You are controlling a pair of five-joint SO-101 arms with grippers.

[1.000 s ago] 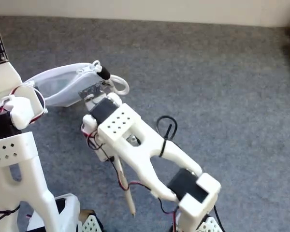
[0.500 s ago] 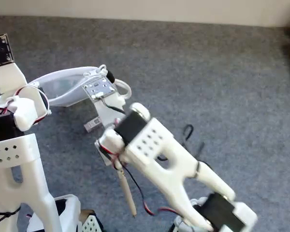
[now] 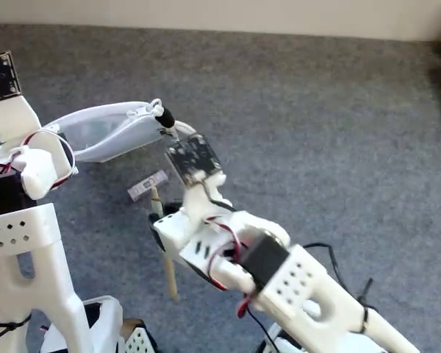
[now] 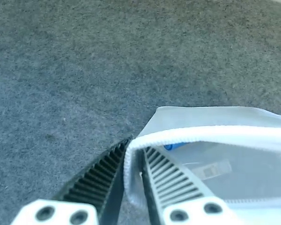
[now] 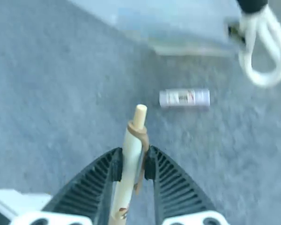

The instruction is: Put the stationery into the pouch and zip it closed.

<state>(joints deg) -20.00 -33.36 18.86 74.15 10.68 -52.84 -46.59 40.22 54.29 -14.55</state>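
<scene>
**Now the pen is off the bench and aimed at the pouch**

A second ago the pen (image 3: 167, 261) hung from the right gripper over the grey bench (image 3: 338, 110). Since then the arm has swung round and the pen has gone with it, nearer the pouch (image 3: 103, 132). The right gripper (image 5: 131, 157) is closed tight on the barrel, with one end of the pen (image 5: 136, 119) sticking out past the fingertips toward the pouch (image 5: 178, 23). By my reading the pick-up is done and the insertion comes next.

A short pale tube (image 3: 148, 185) lies on the bench between the pen and the pouch, so it is yet to be packed.

The pouch has shifted a little at the left arm's end and has held there for the last half second. The left gripper (image 4: 136, 150) is clamped on its corner, pinching the white zip edge (image 4: 210, 133).

The pouch is soft and see-through, with a black zip pull (image 3: 164, 118) and a white cord loop (image 5: 262, 51) at the end nearest the pen. Something small and blue (image 4: 171, 146) shows through its wall. Whether the mouth is open wide enough, I cannot tell.
</scene>
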